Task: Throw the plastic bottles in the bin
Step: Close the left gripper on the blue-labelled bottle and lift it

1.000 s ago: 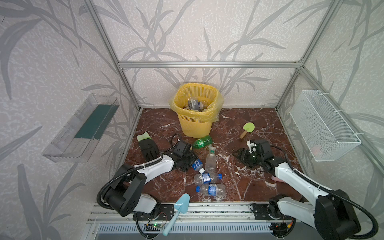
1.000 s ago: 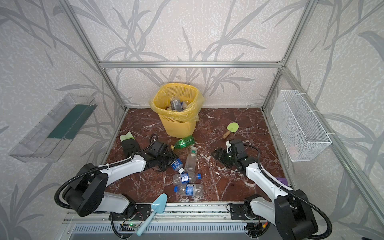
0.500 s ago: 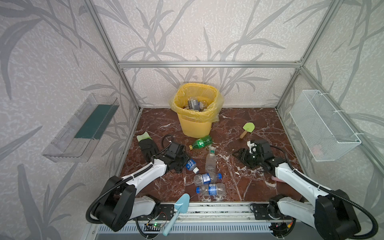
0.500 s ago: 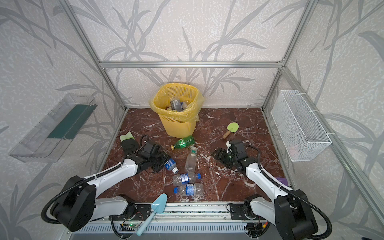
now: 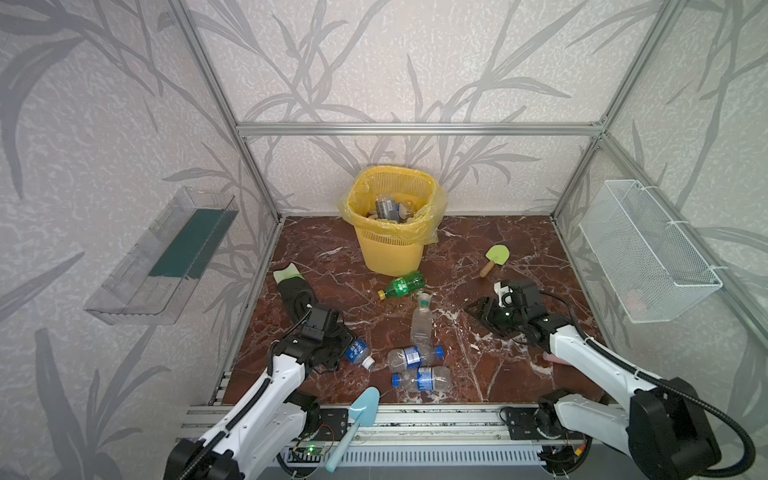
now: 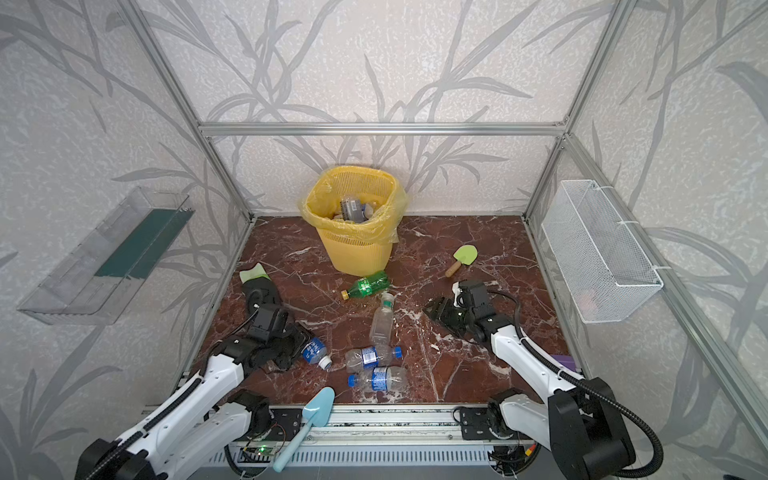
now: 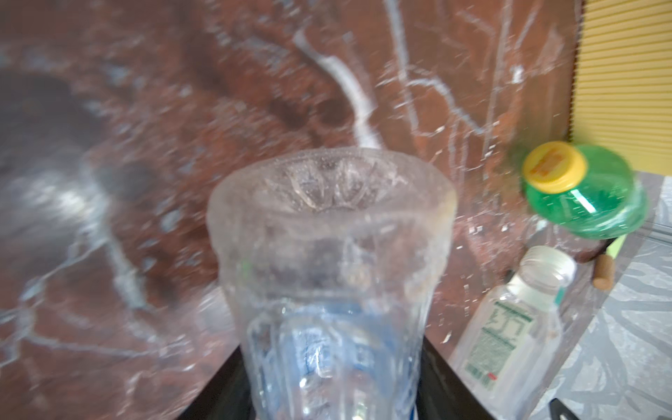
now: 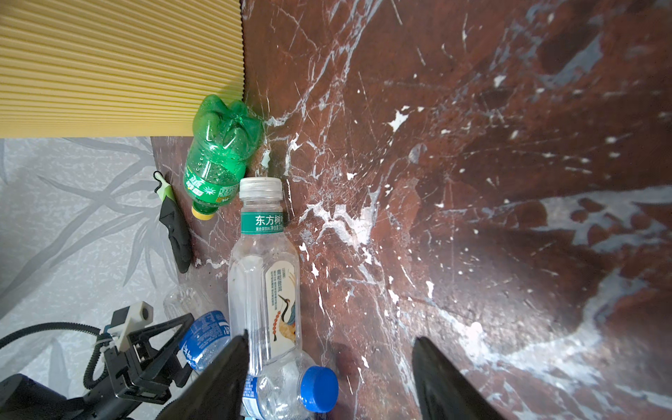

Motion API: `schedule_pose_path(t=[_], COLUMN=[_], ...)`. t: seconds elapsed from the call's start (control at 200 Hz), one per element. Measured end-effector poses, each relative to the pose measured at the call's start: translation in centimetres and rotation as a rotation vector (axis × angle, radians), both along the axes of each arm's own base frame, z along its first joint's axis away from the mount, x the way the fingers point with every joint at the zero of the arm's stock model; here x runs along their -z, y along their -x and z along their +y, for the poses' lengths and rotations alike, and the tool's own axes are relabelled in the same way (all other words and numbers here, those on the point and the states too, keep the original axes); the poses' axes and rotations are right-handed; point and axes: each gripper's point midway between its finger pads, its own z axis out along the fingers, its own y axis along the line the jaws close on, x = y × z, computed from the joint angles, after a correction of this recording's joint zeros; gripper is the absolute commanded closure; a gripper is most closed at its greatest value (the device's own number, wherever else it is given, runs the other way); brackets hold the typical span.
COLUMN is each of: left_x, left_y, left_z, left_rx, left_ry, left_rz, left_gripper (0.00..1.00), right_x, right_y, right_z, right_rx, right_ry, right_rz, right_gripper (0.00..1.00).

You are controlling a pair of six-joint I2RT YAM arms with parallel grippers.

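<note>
Blue-labelled bottle (image 5: 356, 353) sits clamped between the left claw (image 5: 344, 348) fingers

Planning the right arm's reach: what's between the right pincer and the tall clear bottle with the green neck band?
Nothing: bare marble floor from the right pincer to the tall clear bottle, seen in both top views.

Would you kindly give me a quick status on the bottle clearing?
Left gripper shut on bottle. Right gripper open, empty. Green bottle lies by the bin; a yellow cap covers its mouth.
</note>
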Motion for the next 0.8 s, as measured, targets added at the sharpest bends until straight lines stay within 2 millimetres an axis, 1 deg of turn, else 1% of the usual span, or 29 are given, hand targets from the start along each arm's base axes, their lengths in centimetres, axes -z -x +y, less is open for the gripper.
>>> schedule_pose_path(t=[0.09,0.14,0.26,0.37,0.4,0.5,0.57,0.69,0.8], left_x=[0.8,1.0,1.3,1.7,1.7,1.8,1.8,1.7,1.5], left_y=[1.4,1.7,2.2,2.7,2.7,2.8,2.8,2.8,2.7], left_z=[0.2,0.2,0.3,0.5,0.5,0.5,0.5,0.4,0.3], left_rx=[-0.002,-0.007,-0.025,-0.034,-0.035,-0.042,-0.044,-0.045,-0.048], left_ry=[0.012,0.022,0.038,0.035,0.035,0.038,0.041,0.047,0.057], left_rz=[0.008,-0.003,-0.008,0.017,0.019,0.025,0.028,0.028,0.014], left_gripper=[0.35,0.33,0.21,0.19,0.20,0.31,0.37,0.42,0.43], right_x=[0.1,0.3,0.4,0.4,0.4,0.4,0.4,0.4,0.5], right_y=[0.0,0.0,0.0,0.0,0.0,0.0,0.0,0.0,0.0], right_z=[0.0,0.0,0.0,0.0,0.0,0.0,0.0,0.0,0.0], right_rx=[0.000,0.000,-0.001,-0.001,-0.001,-0.001,-0.001,-0.002,-0.003], right_ry=[0.002,0.003,0.004,0.004,0.004,0.004,0.005,0.005,0.007], right_rz=[0.005,0.009,0.014,0.014,0.014,0.014,0.014,0.014,0.015], right_gripper=[0.29,0.29,0.29,0.29,0.29,0.29,0.29,0.30,0.30])
